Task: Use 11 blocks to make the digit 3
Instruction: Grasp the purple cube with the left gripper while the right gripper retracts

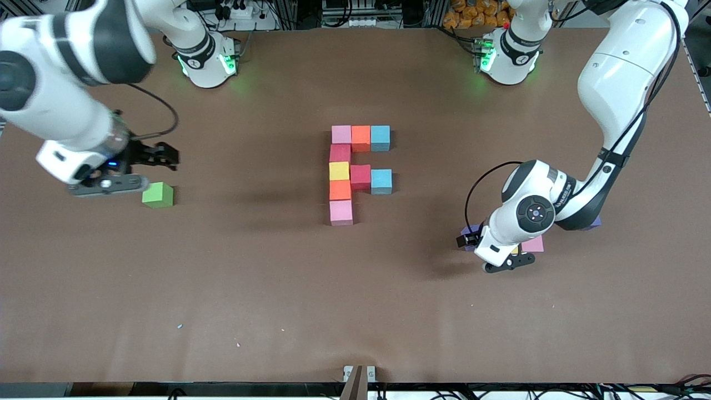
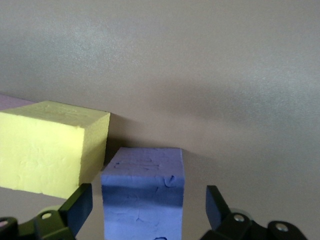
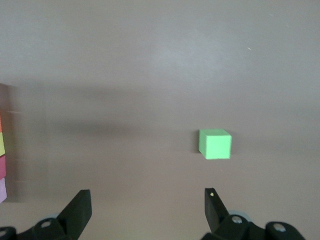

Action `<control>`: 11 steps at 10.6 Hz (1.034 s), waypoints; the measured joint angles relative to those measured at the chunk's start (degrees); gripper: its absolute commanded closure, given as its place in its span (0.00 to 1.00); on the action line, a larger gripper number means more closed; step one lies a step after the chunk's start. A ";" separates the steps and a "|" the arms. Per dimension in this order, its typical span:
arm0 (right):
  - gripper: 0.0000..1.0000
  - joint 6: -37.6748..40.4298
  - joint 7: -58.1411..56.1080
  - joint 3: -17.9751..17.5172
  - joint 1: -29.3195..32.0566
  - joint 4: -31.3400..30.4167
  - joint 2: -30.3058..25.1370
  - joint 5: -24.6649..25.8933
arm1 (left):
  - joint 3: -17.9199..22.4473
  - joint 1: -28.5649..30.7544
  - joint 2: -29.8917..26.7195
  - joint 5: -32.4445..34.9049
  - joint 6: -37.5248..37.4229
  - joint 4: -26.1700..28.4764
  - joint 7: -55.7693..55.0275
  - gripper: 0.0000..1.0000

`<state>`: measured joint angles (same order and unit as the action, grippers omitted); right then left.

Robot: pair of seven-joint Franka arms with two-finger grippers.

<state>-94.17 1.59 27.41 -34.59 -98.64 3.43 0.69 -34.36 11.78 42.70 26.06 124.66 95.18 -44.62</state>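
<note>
A block figure (image 1: 355,172) lies mid-table: a pink, orange and light blue bar, a column of dark red, yellow, orange and pink, and a dark red and light blue bar. My left gripper (image 1: 468,239) is open around a purple block (image 1: 470,229), low at the left arm's end. In the left wrist view the purple block (image 2: 143,192) sits between the fingertips (image 2: 80,205) with a gap on each side. A yellow block (image 2: 50,150) lies beside it. My right gripper (image 1: 162,155) is open and empty high above the table.
A pink block (image 1: 534,244) and a second purple block (image 1: 595,223) lie partly under the left arm. The right wrist view shows the green cube (image 3: 215,144) on bare table past the open gripper (image 3: 147,205), with the figure's edge (image 3: 2,165) at the frame's side.
</note>
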 measured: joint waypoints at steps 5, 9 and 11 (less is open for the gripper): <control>0.00 6.41 0.06 -26.95 27.75 6.15 -3.15 0.13 | 0.11 0.00 1.29 0.00 0.01 0.01 -0.22 0.10; 0.00 8.70 0.16 -27.85 29.58 5.69 -4.14 0.16 | 0.16 0.03 1.62 0.00 0.13 -0.07 -5.31 0.86; 0.00 8.69 0.30 -27.85 30.02 5.46 -4.21 -0.11 | 0.01 -0.24 1.62 0.00 0.17 -0.37 -8.11 1.00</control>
<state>-85.48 1.89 -0.45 -4.57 -93.18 -0.78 0.59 -34.35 11.54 44.32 26.06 124.83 94.80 -52.74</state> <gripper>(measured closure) 0.000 0.392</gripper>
